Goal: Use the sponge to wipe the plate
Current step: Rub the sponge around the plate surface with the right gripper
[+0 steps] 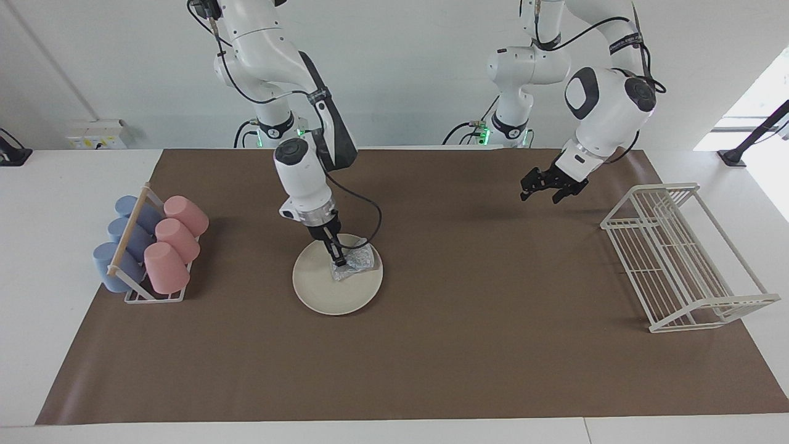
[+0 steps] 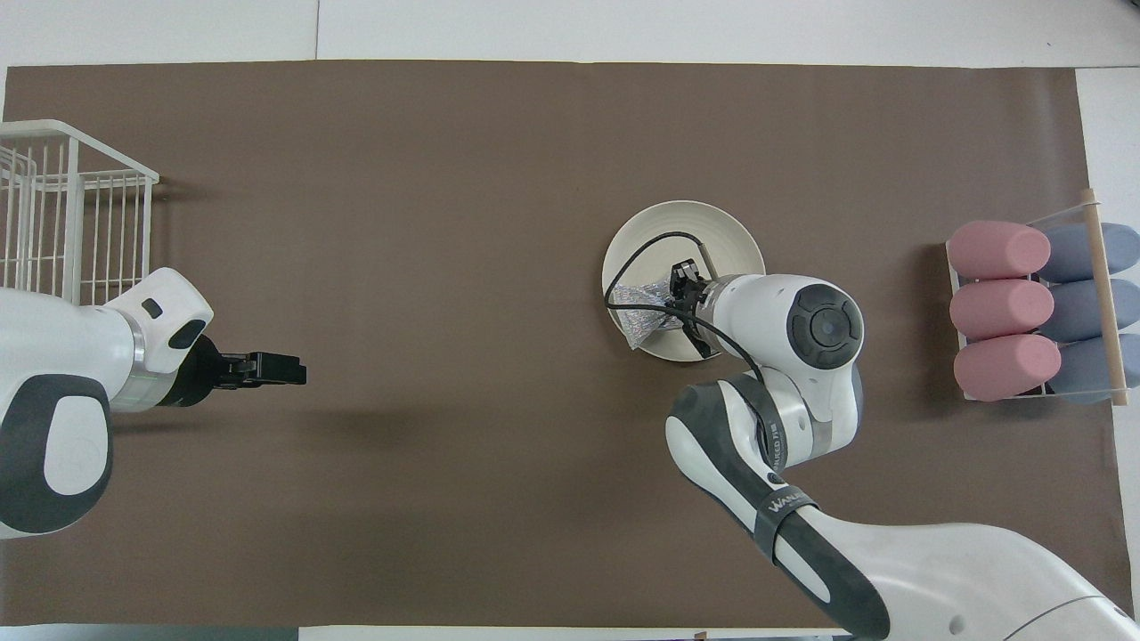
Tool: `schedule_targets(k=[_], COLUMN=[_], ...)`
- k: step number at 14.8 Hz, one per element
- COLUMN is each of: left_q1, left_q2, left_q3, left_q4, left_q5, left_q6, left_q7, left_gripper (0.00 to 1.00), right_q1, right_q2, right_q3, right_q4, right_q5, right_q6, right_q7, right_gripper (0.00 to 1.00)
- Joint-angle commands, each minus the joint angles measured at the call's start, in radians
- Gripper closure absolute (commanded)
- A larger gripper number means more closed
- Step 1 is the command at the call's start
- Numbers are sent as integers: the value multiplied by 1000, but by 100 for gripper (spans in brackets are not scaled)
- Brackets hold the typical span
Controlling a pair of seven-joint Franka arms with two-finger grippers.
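A silvery, sparkly sponge (image 1: pixel 355 261) lies on the cream-white plate (image 1: pixel 327 290); pink cups (image 1: pixel 175 242) and blue cups (image 1: pixel 123 237) sit beside that plate.

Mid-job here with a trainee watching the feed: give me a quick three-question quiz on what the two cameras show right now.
1. True or false: the silvery crinkled sponge lies on the round cream-white plate.
2. Which gripper is down at the sponge? A) left gripper B) right gripper
3. Fill in: the pink and blue cups lie in a holder at the ____ arm's end of the table.

Key: 1 true; 2 B; 3 right. The left arm waits near the white wire rack.
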Motion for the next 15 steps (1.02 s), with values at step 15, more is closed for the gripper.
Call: schedule_targets(k=[15], left_q1=[7], left_q2=[24], left_q3=[-5], left_q4=[34], left_q5=[20], left_q6=[20], left_q7=[-19], left_gripper=[0], right_q1=[-98], right_q2=[28], right_q3=[7], right_q4=[-21], right_q5=[8], right_q6=[-29], right_q7=[-213], right_gripper=[100])
